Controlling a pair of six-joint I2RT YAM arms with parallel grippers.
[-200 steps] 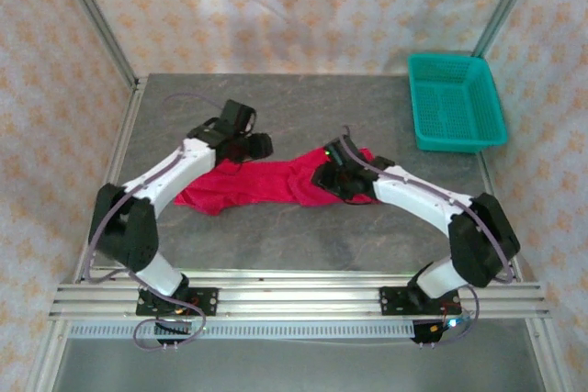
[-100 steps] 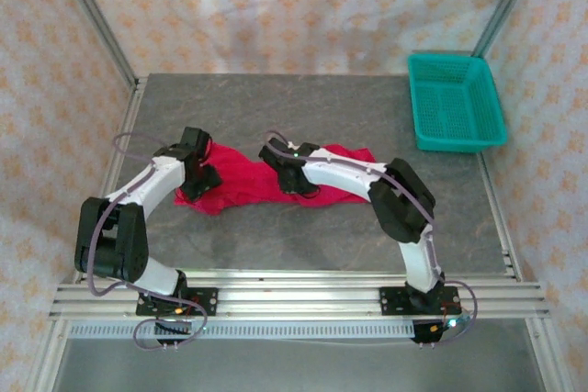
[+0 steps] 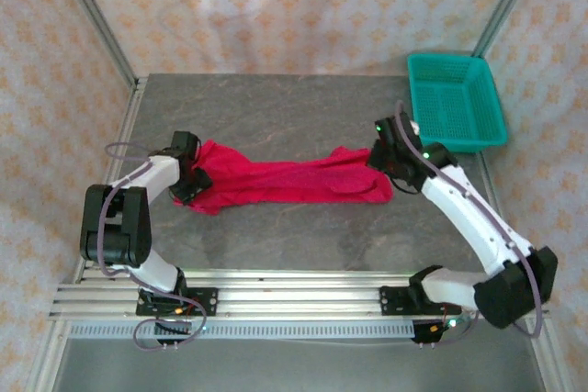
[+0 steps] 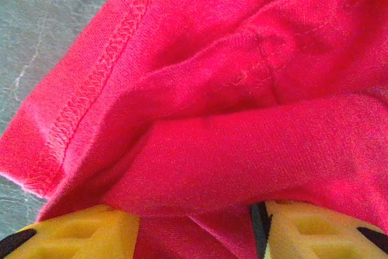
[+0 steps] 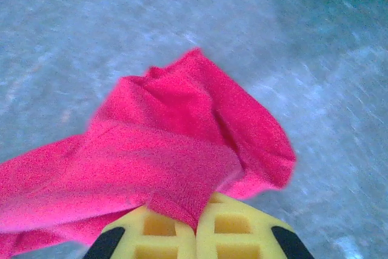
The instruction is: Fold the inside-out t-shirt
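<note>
Top external: red t-shirt [image 3: 276, 181] lay stretched across centre of table [image 3: 303, 107], teal basket [image 3: 457, 103] at upper right. Left claw [image 3: 191, 181] stood part open over bunched fabric at shirt's left end, stitched hem beside it. Right claw [image 3: 384, 164] pinched tight on fold at right end.

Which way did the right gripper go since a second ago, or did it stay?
Yes, moved: the right gripper went rightward, toward the teal plastic mesh basket, pinching the bright red fabric t-shirt.
</note>
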